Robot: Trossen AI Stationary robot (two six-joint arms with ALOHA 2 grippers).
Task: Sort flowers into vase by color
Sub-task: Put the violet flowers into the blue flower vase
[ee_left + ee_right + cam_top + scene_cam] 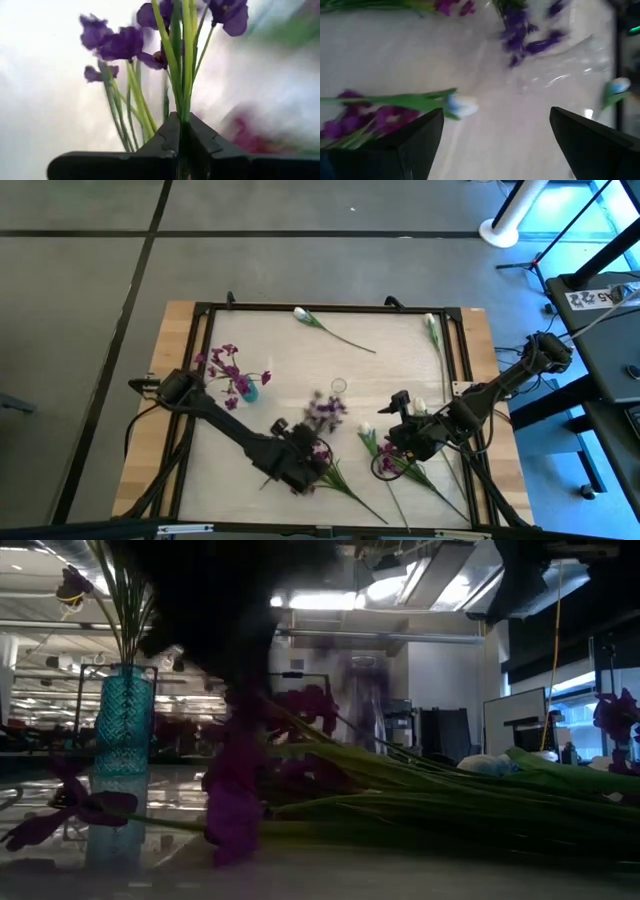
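From above, the left tool [312, 442] grips a purple flower stem [325, 412] near the bench [400, 360] front, beside a clear vase [338, 387]; the teal vase [249, 391] already holds purple. Left wrist view: fingers clamp the stems. Right wrist view: the right tool [495, 135] hangs wide open over a white bud [462, 106]. Next, likely carry the stem to the clear vase.

2 vases [251, 391], approx 4 white tulips [301, 313].
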